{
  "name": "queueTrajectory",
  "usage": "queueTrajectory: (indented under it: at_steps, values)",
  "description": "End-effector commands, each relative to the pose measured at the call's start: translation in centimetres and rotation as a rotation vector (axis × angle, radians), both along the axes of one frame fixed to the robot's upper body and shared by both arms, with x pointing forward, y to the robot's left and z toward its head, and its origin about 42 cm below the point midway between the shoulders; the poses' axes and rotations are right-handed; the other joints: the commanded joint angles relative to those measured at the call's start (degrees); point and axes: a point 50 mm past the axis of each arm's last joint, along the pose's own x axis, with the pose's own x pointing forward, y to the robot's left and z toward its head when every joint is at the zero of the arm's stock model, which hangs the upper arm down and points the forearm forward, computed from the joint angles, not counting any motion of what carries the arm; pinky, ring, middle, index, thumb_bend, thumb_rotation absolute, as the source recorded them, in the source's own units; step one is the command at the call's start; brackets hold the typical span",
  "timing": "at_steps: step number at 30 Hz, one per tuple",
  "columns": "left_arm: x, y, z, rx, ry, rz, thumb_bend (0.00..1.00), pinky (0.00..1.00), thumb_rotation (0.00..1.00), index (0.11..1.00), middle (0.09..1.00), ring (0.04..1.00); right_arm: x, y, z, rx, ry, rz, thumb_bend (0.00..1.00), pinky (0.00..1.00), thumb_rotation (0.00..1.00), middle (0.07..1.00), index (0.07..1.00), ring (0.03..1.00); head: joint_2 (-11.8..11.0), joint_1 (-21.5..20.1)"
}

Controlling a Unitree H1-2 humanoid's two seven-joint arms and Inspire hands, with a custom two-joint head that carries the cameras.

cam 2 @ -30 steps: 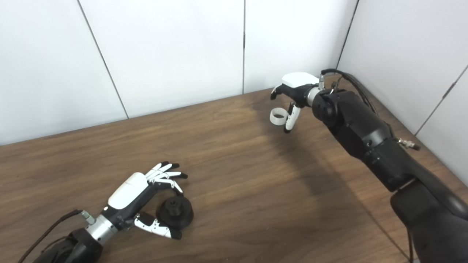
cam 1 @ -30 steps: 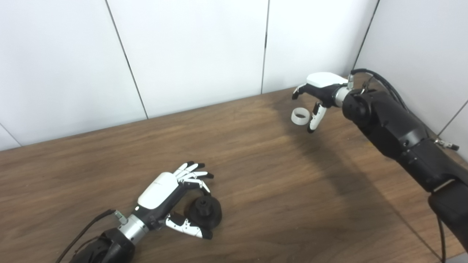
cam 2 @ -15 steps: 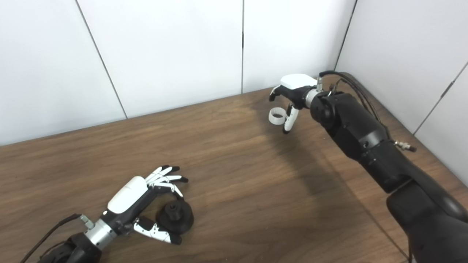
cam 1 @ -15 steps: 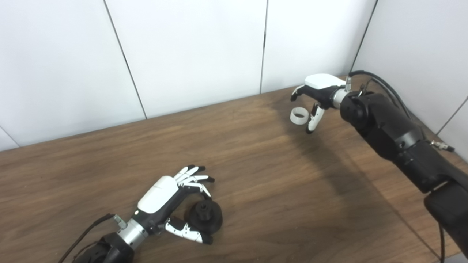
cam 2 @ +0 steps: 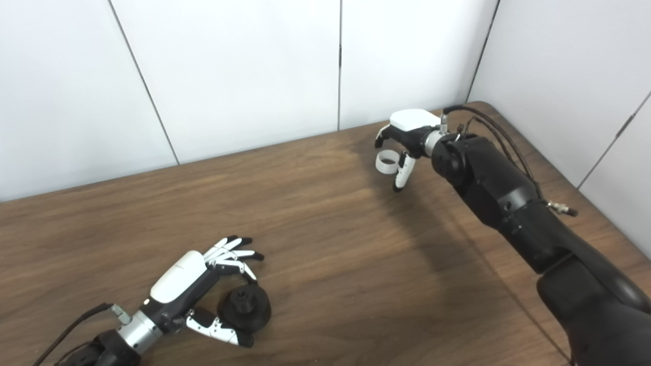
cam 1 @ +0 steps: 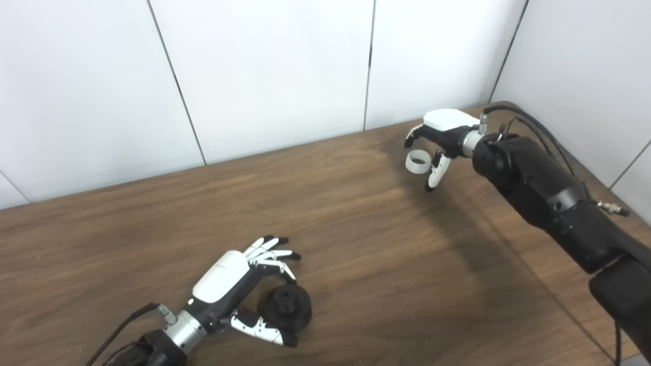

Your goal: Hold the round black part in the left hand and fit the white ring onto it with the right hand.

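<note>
Under the left hand and the right hand, a dark brown wooden table, long-grained, matt, evenly lit. Behind the left hand, well apart from it, a white panelled wall, split by thin dark seams; meets the table's far edge. Just beyond the right hand, a rounded table corner. There, turning off to that hand's right, a second white wall, also seamed. From the right hand toward the near edge, a broad soft shadow across the wood.
</note>
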Motion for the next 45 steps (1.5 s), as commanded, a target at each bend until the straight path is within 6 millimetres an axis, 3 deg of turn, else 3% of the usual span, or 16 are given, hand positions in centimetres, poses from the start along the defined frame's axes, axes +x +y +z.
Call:
queueTrajectory:
  at_steps: [1, 45]
  values:
    - [-0.64, 0.07, -0.53, 0.047, 0.013, -0.027, 0.52, 1.00, 0.05, 0.482, 0.833, 0.962, 0.72, -0.47, 2.90, -0.004, -0.090, 0.005, 0.85, 0.89, 0.13, 0.857, 0.745, 0.898, 0.07, -0.08]
    - [-1.44, 0.46, 0.33, 0.022, 0.005, -0.030, 0.52, 1.00, 0.05, 0.482, 0.825, 0.958, 0.97, -0.53, 3.00, -0.041, -0.046, -0.004, 0.80, 0.90, 0.11, 0.845, 0.714, 0.893, 1.48, -0.02]
